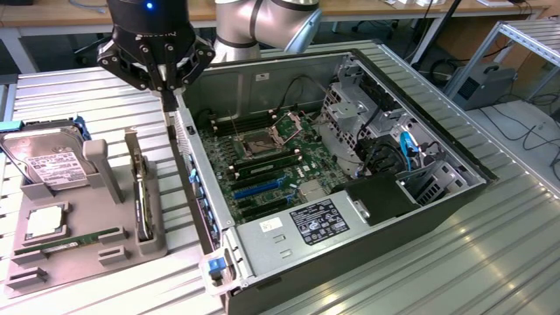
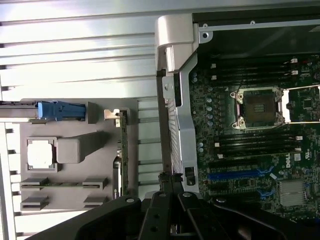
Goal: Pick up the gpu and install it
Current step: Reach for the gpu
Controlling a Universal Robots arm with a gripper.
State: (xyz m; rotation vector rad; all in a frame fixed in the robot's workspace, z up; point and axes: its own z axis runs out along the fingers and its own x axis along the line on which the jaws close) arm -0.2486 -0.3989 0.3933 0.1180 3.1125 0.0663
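Though packed with tiny print, too small to read: white label [image 1: 54, 167] on the silver hard drive [image 1: 35, 147], and black sticker [image 1: 319, 222] on the metal box at the near end of the computer case [image 1: 368, 262]. Maybe "DELL" in white letters on the green board [image 2: 205, 125], in the wrist view; hard to be sure.

Black gripper [image 1: 166, 92] up by the far corner of the case, right over its thin side wall [image 1: 188, 170]. Jaws squeezed tight together, with nothing between them. Holding nothing. Touching the wall or just above it: cannot tell. Not touching the gpu [image 1: 138, 193].

Parked in a slot of the grey holder [image 1: 88, 269], on the exterior view's left of the case, just beside that wall. Standing up on one thin edge. Long side lying level with the table and running the same way as the case wall. Silver bracket [image 1: 131, 147] at the far end, the end nearer the gripper; plain end toward the near side. Beside it in the same holder: a square silver chip [image 1: 44, 223] and a thin green memory stick [image 1: 75, 241].
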